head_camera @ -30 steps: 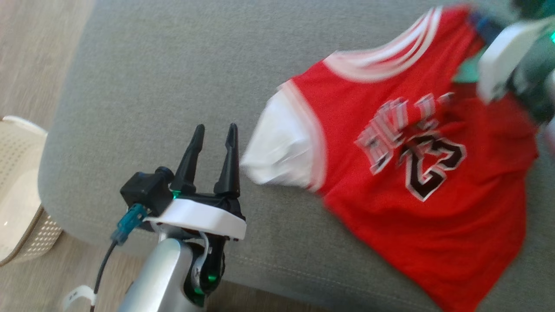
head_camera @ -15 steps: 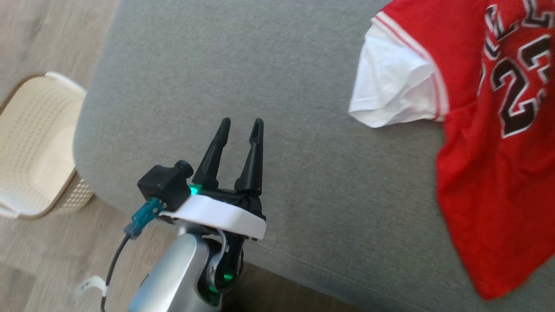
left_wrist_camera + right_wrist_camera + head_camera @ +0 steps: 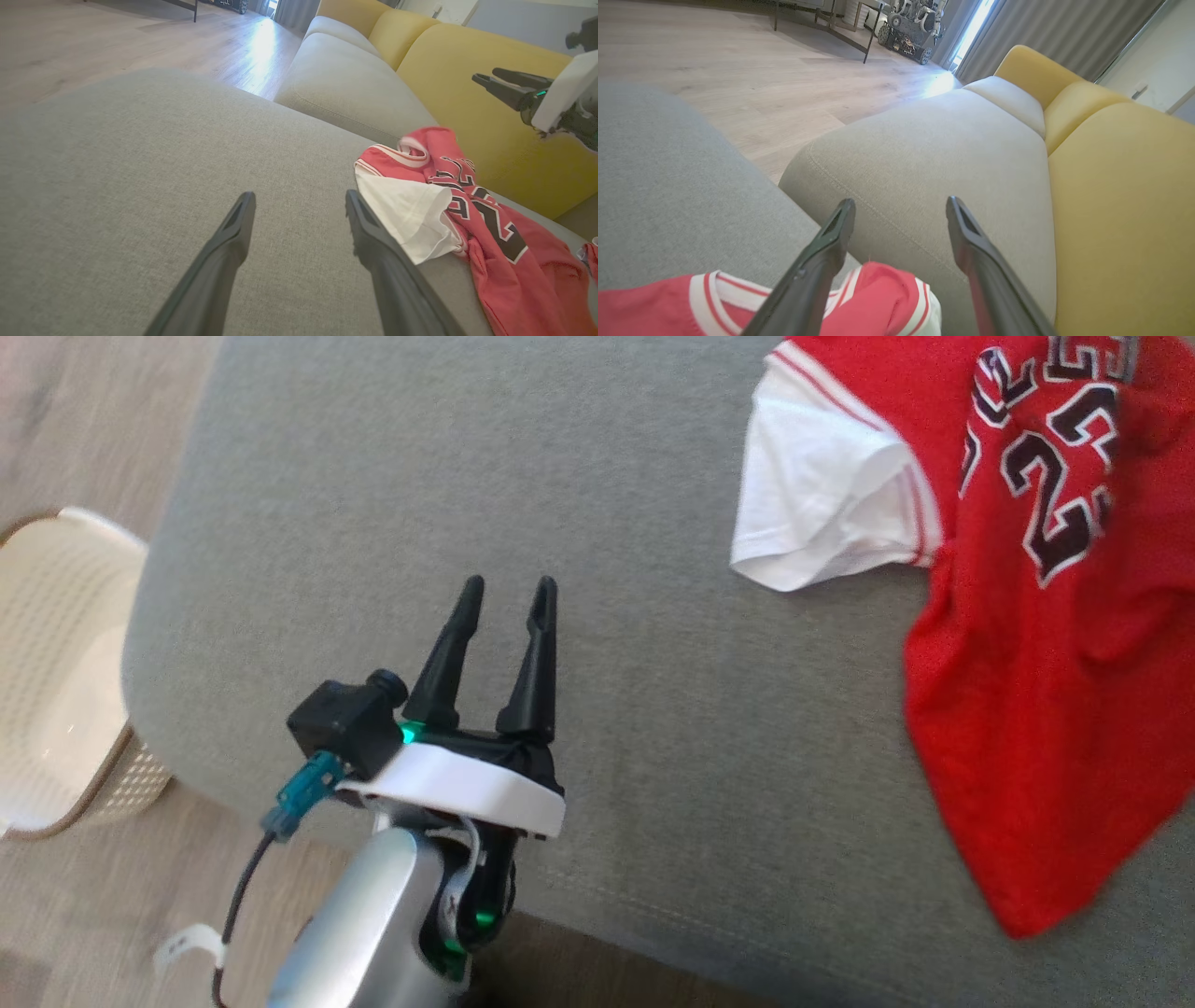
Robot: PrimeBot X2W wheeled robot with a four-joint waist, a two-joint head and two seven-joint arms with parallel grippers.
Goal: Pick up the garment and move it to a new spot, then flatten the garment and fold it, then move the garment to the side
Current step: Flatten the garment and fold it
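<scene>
Our right claw [image 3: 900, 201] has just let go. A second ago it was clamped at the jersey's [image 3: 1027, 709] shoulder; now its fingers stand wide apart with nothing between them, and the striped collar lies just beneath and behind its tips. From the left wrist we see that claw up in the air, clear of the cloth.

Our left claw [image 3: 510, 583] has not changed: fully spread, empty, hanging over bare grey seat [image 3: 653, 523]. The jersey rests on the seat off to this claw's right, its white sleeve the nearest part, near but not touching. The basket [image 3: 56, 663] stands on the floor to this claw's left. The head camera has swung, but the jersey's shift in that view is mostly its own move.

We judge the carry to the new spot done. The jersey lies rumpled, collar bunched and body creased, so flattening comes next, likely with both claws at its edges.
</scene>
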